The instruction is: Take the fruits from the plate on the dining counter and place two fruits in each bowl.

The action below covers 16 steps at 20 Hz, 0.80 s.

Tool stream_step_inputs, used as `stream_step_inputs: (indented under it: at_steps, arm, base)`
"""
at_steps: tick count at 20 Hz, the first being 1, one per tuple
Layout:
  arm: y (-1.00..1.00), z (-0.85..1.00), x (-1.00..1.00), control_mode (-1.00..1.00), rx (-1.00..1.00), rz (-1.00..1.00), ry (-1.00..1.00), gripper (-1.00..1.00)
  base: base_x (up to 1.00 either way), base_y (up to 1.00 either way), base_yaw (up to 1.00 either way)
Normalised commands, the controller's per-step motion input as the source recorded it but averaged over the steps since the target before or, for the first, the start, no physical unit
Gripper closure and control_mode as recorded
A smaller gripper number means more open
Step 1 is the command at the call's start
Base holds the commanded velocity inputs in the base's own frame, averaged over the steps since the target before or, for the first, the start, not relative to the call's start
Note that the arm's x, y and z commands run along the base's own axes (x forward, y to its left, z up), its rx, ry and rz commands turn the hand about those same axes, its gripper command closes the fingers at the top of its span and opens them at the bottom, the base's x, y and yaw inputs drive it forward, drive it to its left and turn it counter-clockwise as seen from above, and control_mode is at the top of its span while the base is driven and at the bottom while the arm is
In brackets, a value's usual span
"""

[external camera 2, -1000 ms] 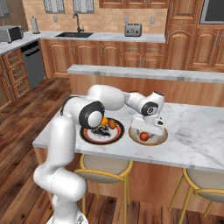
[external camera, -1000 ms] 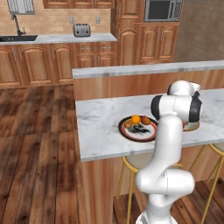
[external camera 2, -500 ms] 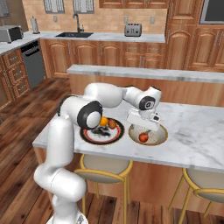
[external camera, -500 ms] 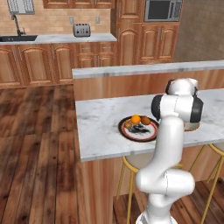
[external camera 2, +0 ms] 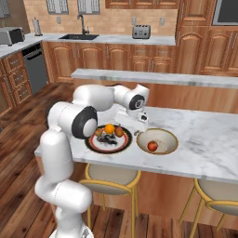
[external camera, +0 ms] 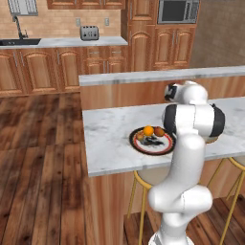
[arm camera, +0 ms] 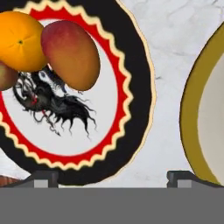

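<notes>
The gripper (arm camera: 112, 177) is held spread and empty over the gap between plate (arm camera: 142, 87) and tan bowl (arm camera: 192, 113) (apple (external camera 2: 152, 146) already inside), seemingly lined up for the brownish-orange fruit (arm camera: 71, 54) at upper left.

In the hand view a strip of bare counter (arm camera: 168, 109) runs top to bottom between the plate (arm camera: 142, 87) on the left and the tan bowl (arm camera: 192, 109) at the right edge. The orange (arm camera: 19, 41) and the brownish fruit (arm camera: 72, 54) crowd the plate's upper left; its lower right is bare. In the right base view the apple (external camera 2: 152, 146) sits in the bowl, with open marble right of it.
</notes>
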Motion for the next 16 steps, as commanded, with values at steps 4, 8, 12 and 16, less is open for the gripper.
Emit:
stream_step_inputs:
  at_steps: [4, 8, 12, 16]
  arm:
    - [0.58, -0.01, 0.21, -1.00, 0.00, 0.11, 0.00, -1.00]
    - [0.10, -0.02, 0.26, -1.00, 0.00, 0.16, -0.07, -1.00]
    - [0.00, -0.14, 0.28, -1.00, 0.00, 0.19, -0.12, -1.00]
    - [0.20, -0.31, 0.42, -1.00, -0.01, 0.22, -0.21, -1.00]
  base:
    - [0.00, 0.00, 0.00]
    - [0.00, 0.00, 0.00]
    - [0.00, 0.00, 0.00]
    - [0.00, 0.00, 0.00]
